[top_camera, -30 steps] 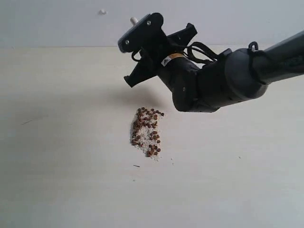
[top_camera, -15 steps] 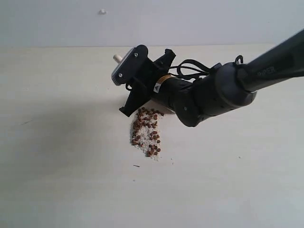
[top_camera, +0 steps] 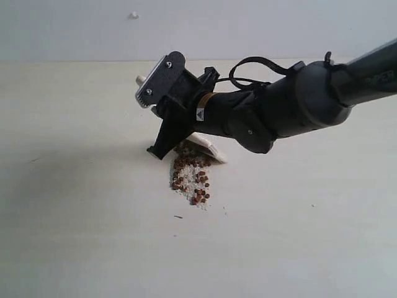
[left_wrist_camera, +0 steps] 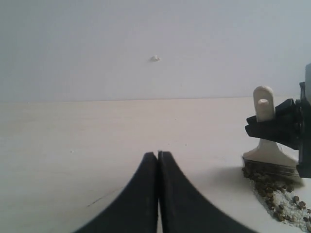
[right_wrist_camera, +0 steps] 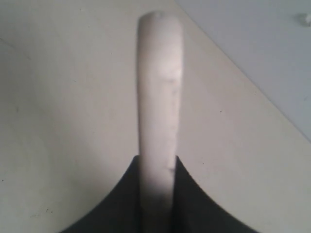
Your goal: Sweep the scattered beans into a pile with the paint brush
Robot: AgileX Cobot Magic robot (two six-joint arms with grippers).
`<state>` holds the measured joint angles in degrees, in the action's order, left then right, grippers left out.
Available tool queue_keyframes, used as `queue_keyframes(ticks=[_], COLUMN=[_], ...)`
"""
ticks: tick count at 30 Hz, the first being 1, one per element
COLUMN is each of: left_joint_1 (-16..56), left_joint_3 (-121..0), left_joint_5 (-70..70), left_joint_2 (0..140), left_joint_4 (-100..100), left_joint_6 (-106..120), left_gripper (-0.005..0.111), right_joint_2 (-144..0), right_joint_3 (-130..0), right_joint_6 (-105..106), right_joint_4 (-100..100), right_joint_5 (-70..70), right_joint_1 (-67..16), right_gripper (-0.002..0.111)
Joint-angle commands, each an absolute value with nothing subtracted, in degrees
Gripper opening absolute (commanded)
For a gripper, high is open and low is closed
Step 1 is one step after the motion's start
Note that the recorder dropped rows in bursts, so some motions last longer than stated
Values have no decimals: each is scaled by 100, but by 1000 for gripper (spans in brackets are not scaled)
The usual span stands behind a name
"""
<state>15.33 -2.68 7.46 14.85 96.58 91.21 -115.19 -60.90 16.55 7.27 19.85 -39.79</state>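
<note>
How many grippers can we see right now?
2: right gripper holds the paint brush beside the beans in the exterior view; left gripper, shut, shows only in its wrist view.

black right gripper (top_camera: 183, 115), looped black cable (top_camera: 248, 62)

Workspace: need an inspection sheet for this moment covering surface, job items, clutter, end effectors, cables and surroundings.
Surface: pale table, matte, no spills apart from the job material.
Job's things: beans lie in one long patch mixed with whitish crumbs. The paint brush stands handle-up, with its bristles down at the patch's far end.
Clutter: small dark fleck just in front of the patch.
End effectors: right end effector is clamped on the brush handle. Left end effector is shut, empty and away from the beans.
Cables: black cable loops above the right wrist, off the table.
Surroundings: plain wall with one white speck.
</note>
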Motion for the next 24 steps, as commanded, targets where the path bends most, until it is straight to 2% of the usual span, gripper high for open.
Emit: queue_keyframes(ticks=[1, 9, 16, 24], left_joint_1=[1541, 1541, 1541, 1541], left_joint_3=[-255, -255, -255, -255], left_joint_5=[729, 729, 729, 729], left_joint_2=[1458, 1458, 1458, 1458], left_joint_4=[9634, 9634, 9634, 9634], left_joint_6=[9126, 9126, 9126, 9126], left_gripper=[0, 0, 0, 0], right_joint_2=[-11214, -10556, -10570, -10901], right_joint_3=[-6041, -6041, -6041, -6041], right_joint_6=[1476, 1504, 1920, 1677], right_joint_4=[689, 640, 1786, 2983], right_joint_5=[1542, 1642, 1852, 3226], right_joint_1=[-3999, -3999, -3999, -3817], right_gripper=[0, 0, 0, 0])
